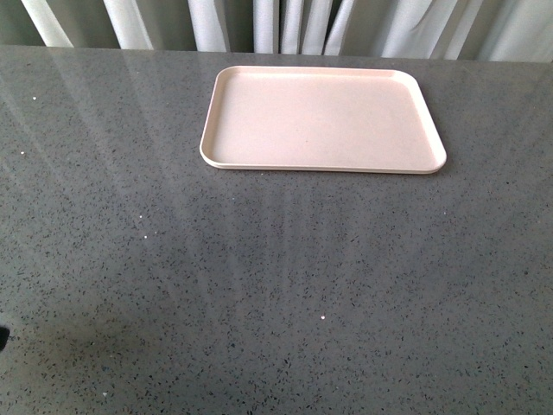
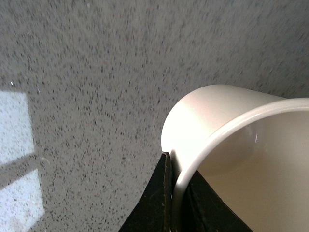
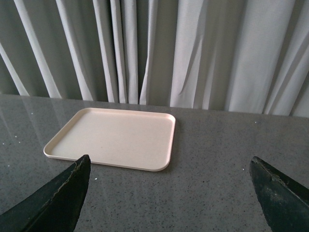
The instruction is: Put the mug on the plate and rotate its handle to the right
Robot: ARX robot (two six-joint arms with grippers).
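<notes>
Well, on our left side the left fingers [image 2: 153, 208] are clamped on the mug [image 2: 207, 121]. One black finger lies against the outside of the white wall and the other sits inside the rim, so the wall is pinched between them. Beneath the mug we see only the grey speckled table [image 2: 96, 72], with a pale patch of light [image 2: 14, 145] on it. We cannot tell whether the mug's base touches the table. The mug does not show in the front view, and it is not on the plate.

The plate [image 1: 321, 118] lies flat near the far edge of the table, a little right of the middle of that edge, with its long side running along the edge. Pale curtains [image 3: 203, 48] hang behind that far edge.

On our right side, the right fingers [image 3: 58, 203] stand wide apart and grip nothing. They are on the near side of the plate, well apart from it.
</notes>
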